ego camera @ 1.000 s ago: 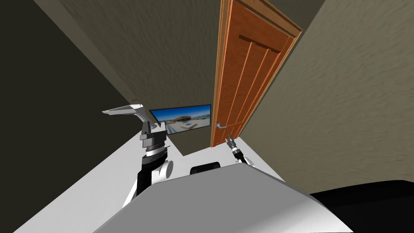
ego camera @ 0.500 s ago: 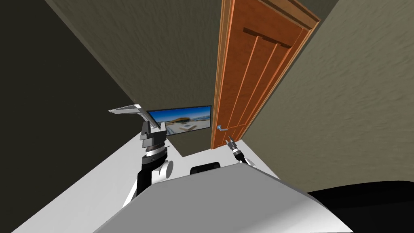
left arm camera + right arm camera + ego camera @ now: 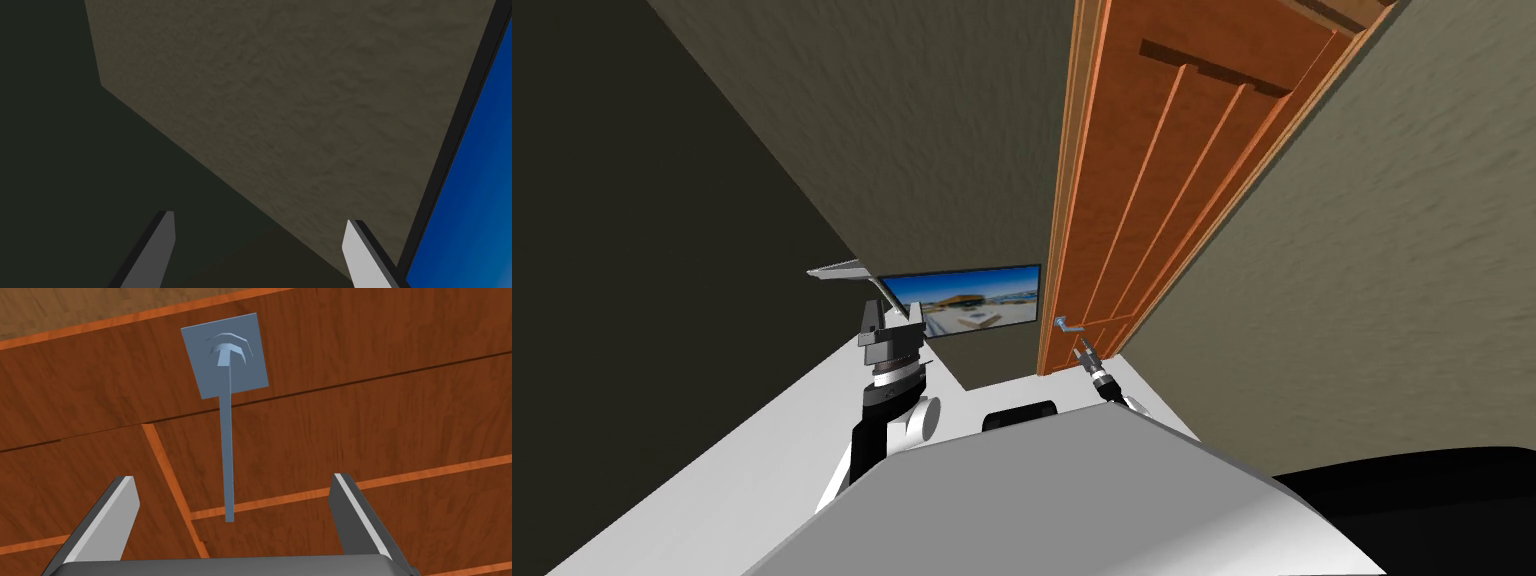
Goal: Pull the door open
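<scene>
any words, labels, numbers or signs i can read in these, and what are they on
None can be read. The door is bare wood panels, its handle and plate are plain blue-grey, and the framed picture beside the door shows a sky-and-land scene with no lettering I can make out.

Door (image 3: 1152, 180) top running off upper edge. Left gripper (image 3: 891, 312) covering wall picture (image 3: 982, 298) corner. Handle (image 3: 1068, 325) showing tiny in head view.

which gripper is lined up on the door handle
The right gripper: its open fingers frame the blue handle. The left gripper is away from the door.
</scene>
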You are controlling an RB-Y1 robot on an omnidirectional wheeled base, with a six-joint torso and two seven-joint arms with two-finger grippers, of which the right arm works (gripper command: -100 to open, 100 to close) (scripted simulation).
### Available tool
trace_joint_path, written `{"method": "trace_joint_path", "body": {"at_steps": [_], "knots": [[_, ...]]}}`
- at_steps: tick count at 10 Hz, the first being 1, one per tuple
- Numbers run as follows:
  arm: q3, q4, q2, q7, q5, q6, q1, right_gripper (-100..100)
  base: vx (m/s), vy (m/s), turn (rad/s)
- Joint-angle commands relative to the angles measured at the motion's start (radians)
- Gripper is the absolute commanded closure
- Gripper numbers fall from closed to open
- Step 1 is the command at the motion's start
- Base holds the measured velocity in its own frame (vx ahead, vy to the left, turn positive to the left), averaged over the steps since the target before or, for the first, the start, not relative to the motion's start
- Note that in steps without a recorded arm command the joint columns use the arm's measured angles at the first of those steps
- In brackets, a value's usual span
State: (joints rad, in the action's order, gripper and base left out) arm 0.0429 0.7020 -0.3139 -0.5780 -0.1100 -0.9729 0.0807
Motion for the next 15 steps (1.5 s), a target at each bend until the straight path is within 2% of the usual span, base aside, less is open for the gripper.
{"method": "trace_joint_path", "body": {"at_steps": [1,7,9,10,15], "knots": [[0.006,-0.031,-0.006,-0.002,0.005,-0.021,-0.008,-100,0.134,0.017,0.045],[0.067,-0.108,-0.039,-0.009,0.055,-0.078,0.01,-100,0.146,0.019,0.164],[0.066,-0.099,-0.04,-0.012,0.053,-0.07,0.012,-100,0.079,-0.003,0.021],[0.066,-0.099,-0.04,-0.012,0.053,-0.07,0.012,100,0.0,0.0,0.0],[0.066,-0.099,-0.04,-0.012,0.053,-0.07,0.012,100,-0.008,0.0,0.002]]}}
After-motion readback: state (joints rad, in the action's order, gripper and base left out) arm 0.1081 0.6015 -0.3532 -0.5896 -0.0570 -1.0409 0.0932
